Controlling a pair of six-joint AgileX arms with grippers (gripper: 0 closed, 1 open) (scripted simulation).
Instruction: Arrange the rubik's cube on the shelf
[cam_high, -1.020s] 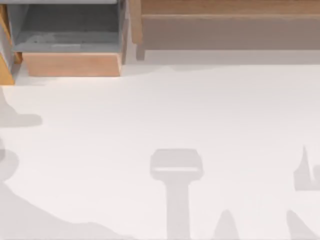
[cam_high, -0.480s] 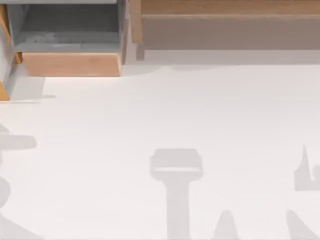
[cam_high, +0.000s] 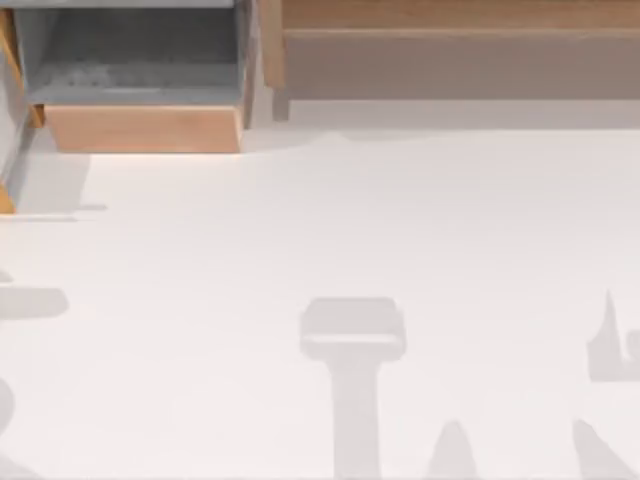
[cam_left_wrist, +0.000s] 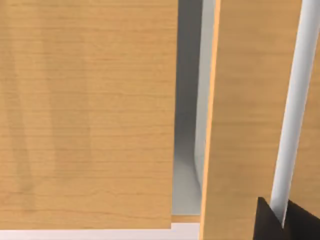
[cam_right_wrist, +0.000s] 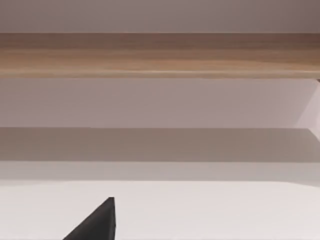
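In the top view the shelf (cam_high: 460, 65) sits along the far edge of the table (cam_high: 350, 220), running from about 12 o'clock to 2 o'clock. Its light-brown ledge lies above its taupe-grey front panel, and its wooden upright (cam_high: 270, 45) stands at the end nearest 12 o'clock. Just beside that upright, at about 11 o'clock, is a grey box-like compartment (cam_high: 140, 60) with a light wood front (cam_high: 145, 128). Soft grey shadows lie on the white table, one of them at 6 o'clock (cam_high: 355, 340), others toward 4 o'clock and 8 o'clock.

The left wrist view looks closely at two light wooden panels (cam_left_wrist: 85, 115) with a grey gap (cam_left_wrist: 187, 150) between them. A dark tip of the left gripper (cam_left_wrist: 295, 227) pokes in at the corner, partly behind a white strip (cam_left_wrist: 295, 100); I cannot tell whether this gripper is open or closed.

The right wrist view faces the shelf (cam_right_wrist: 160, 55), ledge above and taupe panel below, with the white table in front. A single dark wedge of the right gripper (cam_right_wrist: 97, 225) shows over the table, apart from the shelf; I cannot tell its state either
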